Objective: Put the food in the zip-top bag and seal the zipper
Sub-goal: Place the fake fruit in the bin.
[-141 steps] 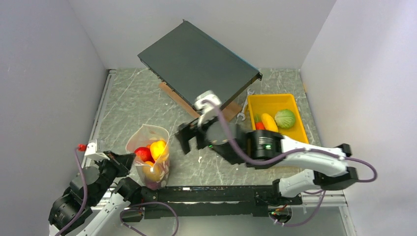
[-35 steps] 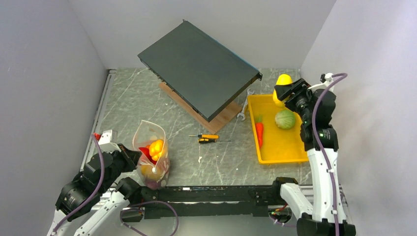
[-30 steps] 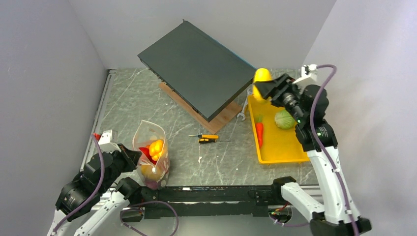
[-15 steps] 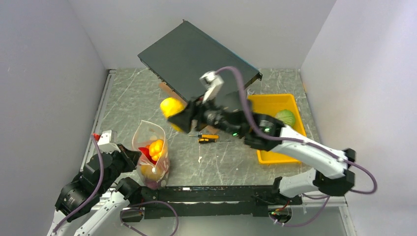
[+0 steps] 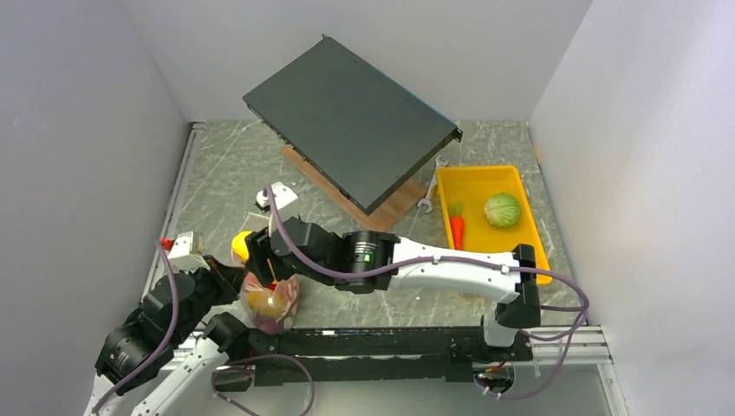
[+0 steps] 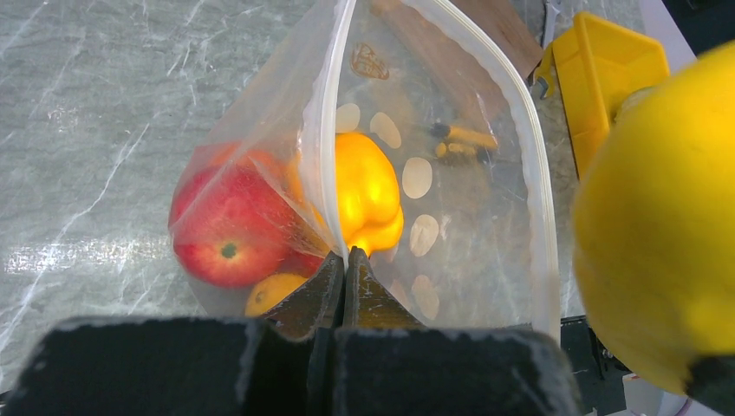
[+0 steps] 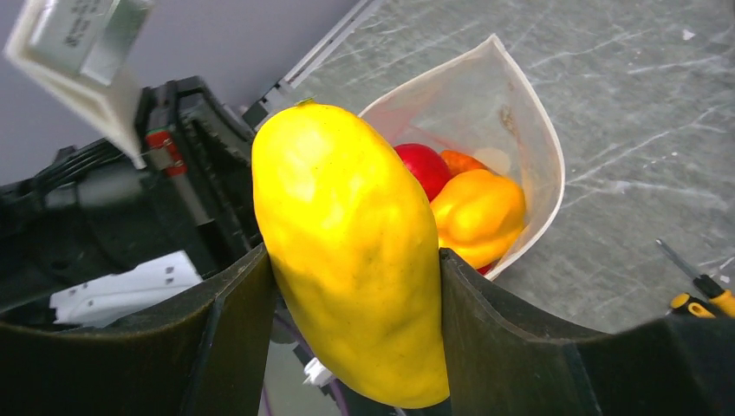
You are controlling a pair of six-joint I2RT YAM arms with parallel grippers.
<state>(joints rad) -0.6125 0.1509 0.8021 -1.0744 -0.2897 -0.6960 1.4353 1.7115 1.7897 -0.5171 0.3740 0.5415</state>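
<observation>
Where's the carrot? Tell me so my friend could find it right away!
Find the yellow tray on the right side of the table. Two toys lie in it, and the carrot is by its left wall, apart from the round green cabbage. It is the only long, thin orange one, with a green top.

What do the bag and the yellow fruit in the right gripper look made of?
The bag: thin clear plastic film, printed white dots; it creases and is see-through. The yellow fruit: likely moulded plastic, smooth, shiny, faintly dimpled.

Food point(image 6: 227, 236) inside bag point(image 6: 417, 178), tray point(image 5: 496, 251) rightward
</observation>
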